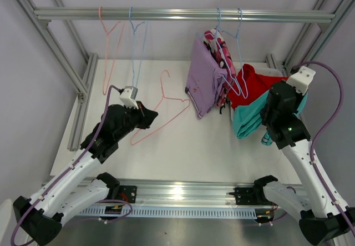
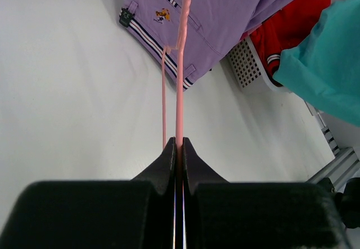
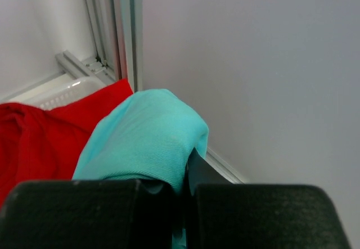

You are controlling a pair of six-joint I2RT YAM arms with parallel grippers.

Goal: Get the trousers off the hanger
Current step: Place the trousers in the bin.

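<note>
Inside right gripper (image 3: 184, 184), teal trousers (image 3: 147, 139) pinched.

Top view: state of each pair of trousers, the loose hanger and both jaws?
lilac trousers: hanging from rail
camouflage trousers: hanging from rail
red trousers: off hanger, in basket
teal trousers: off hanger, held
pink hanger: empty, off rail
left gripper: jaws shut on pink hanger
right gripper: jaws shut on teal trousers

left gripper (image 1: 148, 118): pinching pink hanger (image 1: 169, 111) | right gripper (image 1: 269, 119): on teal trousers (image 1: 247, 122)
</note>
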